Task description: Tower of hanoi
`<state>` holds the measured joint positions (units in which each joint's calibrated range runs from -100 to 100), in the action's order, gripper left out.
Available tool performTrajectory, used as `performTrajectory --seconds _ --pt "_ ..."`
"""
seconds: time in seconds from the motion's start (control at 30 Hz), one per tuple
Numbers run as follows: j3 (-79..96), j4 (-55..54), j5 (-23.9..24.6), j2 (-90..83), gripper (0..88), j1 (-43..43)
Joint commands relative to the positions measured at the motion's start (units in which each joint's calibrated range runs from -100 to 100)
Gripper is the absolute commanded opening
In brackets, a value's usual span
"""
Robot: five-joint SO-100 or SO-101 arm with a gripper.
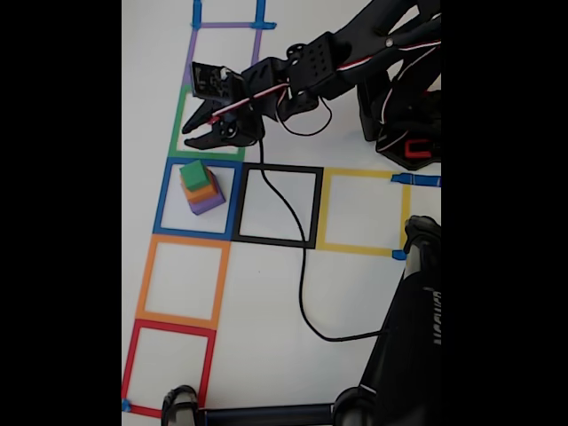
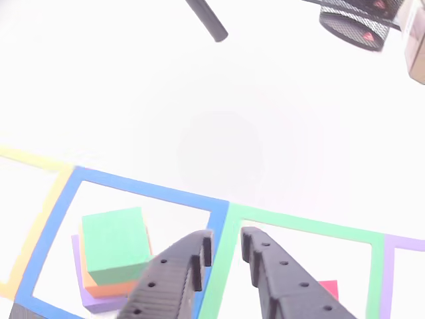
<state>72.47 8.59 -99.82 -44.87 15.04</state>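
Green cube [image 2: 114, 243] atop orange [image 2: 109, 287] & purple [image 2: 99, 304] stack; end effector [image 2: 226, 240] released, nothing btwn fingers.

Black arm [image 1: 355, 62] extended, fingers [image 2: 179, 262] slightly parted, empty

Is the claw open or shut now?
Open and empty: in the other view the claw shows a clear gap between its fingertips, above the green tape line.

Inspector A: Any legible text, labels or numbers?

Inspector B: Only faint white lettering on the black stand [image 1: 424, 311] at the near right in the fixed view. Too blurred to read.
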Motion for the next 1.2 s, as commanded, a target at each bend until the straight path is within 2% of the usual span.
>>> performTrajectory --seconds 0.0,0.23,0.57,0.67,0.83,0.97,1.07,1.17 --pt "-8.28 24.69 -0.18 -14.35 0.2 -3.44" --pt "-32.10 58.54 -0.18 -20.33 0.2 -11.49" --pt "-73.83 90.28 -0.18 -7.97 0.1 -21.17" --pt "-78.74 91.33 -0.18 -7.01 0.1 -21.65" --pt "-77.01 91.33 -0.18 -7.89 0.8 -23.57" --pt "-66.92 88.99 -0.18 -12.01 10.1 -28.46" --pt "-56.56 83.56 -0.18 -15.08 15.9 -31.34" --pt "-41.56 70.52 -0.18 -19.76 21.6 -32.58"
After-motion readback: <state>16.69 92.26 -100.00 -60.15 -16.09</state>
